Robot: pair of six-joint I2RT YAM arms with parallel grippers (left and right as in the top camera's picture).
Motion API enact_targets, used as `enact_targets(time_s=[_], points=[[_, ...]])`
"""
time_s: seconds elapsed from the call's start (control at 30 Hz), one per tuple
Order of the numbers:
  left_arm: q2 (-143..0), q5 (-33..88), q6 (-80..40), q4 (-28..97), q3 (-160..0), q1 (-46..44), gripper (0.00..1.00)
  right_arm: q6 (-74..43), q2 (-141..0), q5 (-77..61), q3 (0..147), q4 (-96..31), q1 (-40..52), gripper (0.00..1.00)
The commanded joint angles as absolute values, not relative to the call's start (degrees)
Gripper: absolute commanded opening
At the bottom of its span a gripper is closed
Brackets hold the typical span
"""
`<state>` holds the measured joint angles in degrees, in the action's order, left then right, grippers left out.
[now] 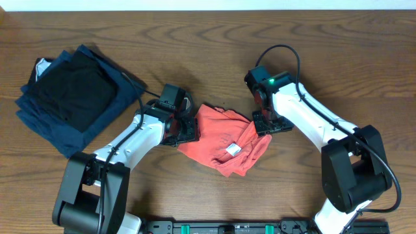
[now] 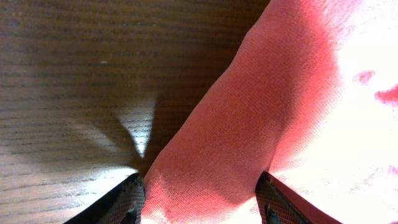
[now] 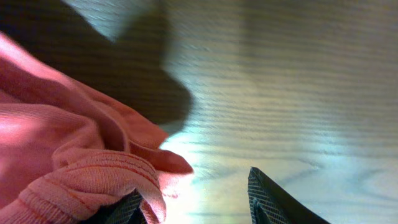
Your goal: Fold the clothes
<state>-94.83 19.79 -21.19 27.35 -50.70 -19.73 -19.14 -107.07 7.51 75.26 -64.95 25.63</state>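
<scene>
The coral-red T-shirt lies crumpled in the middle of the table, a white label showing. My left gripper is at its left edge. In the left wrist view the fingers are part open with a fold of the shirt between them. My right gripper is at the shirt's right edge. In the right wrist view its fingers are open. A ribbed hem of the shirt drapes over the left finger, and the right finger is over bare wood.
A stack of folded navy-blue garments with a folded black garment on top lies at the back left. The wooden table runs past the frame on all sides but the back.
</scene>
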Motion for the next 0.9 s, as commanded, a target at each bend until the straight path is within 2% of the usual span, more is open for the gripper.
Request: enact_targets(time_s=[0.0,0.2,0.33,0.47,0.6,0.87], points=[[-94.5,19.9,-21.1,27.8,-50.5,-19.7,0.58,-21.9,-105.3,9.1,75.0,-66.5,24.5,0.5],[-90.4,18.7,-20.6,29.6,-53.9,-19.7,0.58,-28.6,-103.0,13.2,75.0,-70.6,22.2,0.5],[-86.2,13.7,-20.5,28.7,-55.2,-19.7,0.66,-28.9,-98.6,12.5,75.0,-70.8,20.5,0.5],[-86.1,13.2,-20.5,25.1,-55.2,-19.7,0.7,-19.7,-94.0,2.0,75.0,-66.8,21.2,0.51],[-88.1,15.4,-20.5,22.2,-55.2,-19.7,0.7,-15.9,-92.9,-3.3,75.0,-66.5,22.6,0.66],[-92.8,18.9,-20.4,18.1,-55.2,-21.2,0.71,-14.1,-93.0,-8.9,74.3,-63.3,23.6,0.63]])
